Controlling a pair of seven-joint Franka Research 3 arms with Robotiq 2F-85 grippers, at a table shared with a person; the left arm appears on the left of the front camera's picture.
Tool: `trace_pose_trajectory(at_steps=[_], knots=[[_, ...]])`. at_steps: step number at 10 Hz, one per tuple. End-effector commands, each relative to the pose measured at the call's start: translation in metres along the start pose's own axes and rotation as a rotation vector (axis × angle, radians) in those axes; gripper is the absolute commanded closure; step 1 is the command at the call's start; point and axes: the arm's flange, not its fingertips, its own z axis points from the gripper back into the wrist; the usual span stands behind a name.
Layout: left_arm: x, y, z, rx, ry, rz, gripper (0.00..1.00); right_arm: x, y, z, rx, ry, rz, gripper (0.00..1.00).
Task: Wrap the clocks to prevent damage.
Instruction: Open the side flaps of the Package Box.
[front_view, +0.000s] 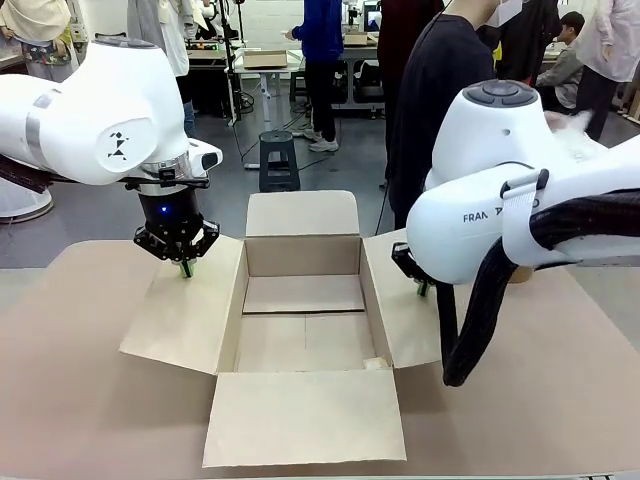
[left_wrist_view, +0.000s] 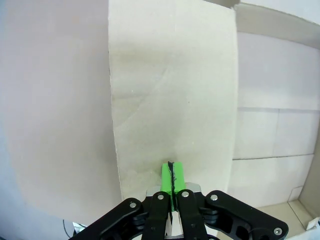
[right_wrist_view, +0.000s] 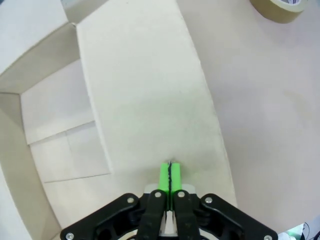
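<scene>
The clocks are out of view. An open cardboard box (front_view: 303, 255) stands mid-table with its flaps spread outward. My left gripper (front_view: 186, 268) is shut with nothing between its pads, pointing down at the box's left flap (front_view: 185, 310). In the left wrist view the closed green fingertips (left_wrist_view: 171, 169) sit right at that flap (left_wrist_view: 170, 100). My right gripper (front_view: 422, 288) is also shut and empty, low over the right flap (front_view: 400, 315). The right wrist view has its tips (right_wrist_view: 170, 169) pressed together at that flap (right_wrist_view: 150, 100). Whether either touches the cardboard I cannot tell.
A roll of brown tape (right_wrist_view: 280, 7) lies on the brown table (front_view: 80, 400) beyond the right flap. A small white scrap (front_view: 375, 362) sits in the box's near right corner. A person in a dark top (front_view: 440, 90) stands at the far side.
</scene>
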Motion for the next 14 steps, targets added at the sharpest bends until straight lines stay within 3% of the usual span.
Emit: trace_pose_trajectory(at_steps=[1, 6, 9, 14], knots=[[0.009, 0.002, -0.010, 0.036, -0.011, 0.040, 1.00, -0.004, 0.000, -0.023, -0.054, -0.014, 0.012, 0.99], [0.005, 0.017, -0.051, 0.020, 0.079, 0.046, 1.00, -0.011, -0.002, -0.041, 0.029, -0.089, 0.075, 0.99], [0.000, 0.018, -0.074, -0.016, 0.115, 0.056, 1.00, -0.010, -0.001, -0.051, 0.014, -0.046, 0.074, 0.99], [0.000, 0.020, -0.073, -0.046, 0.083, 0.068, 1.00, -0.010, -0.004, -0.056, 0.028, 0.004, 0.048, 0.99]])
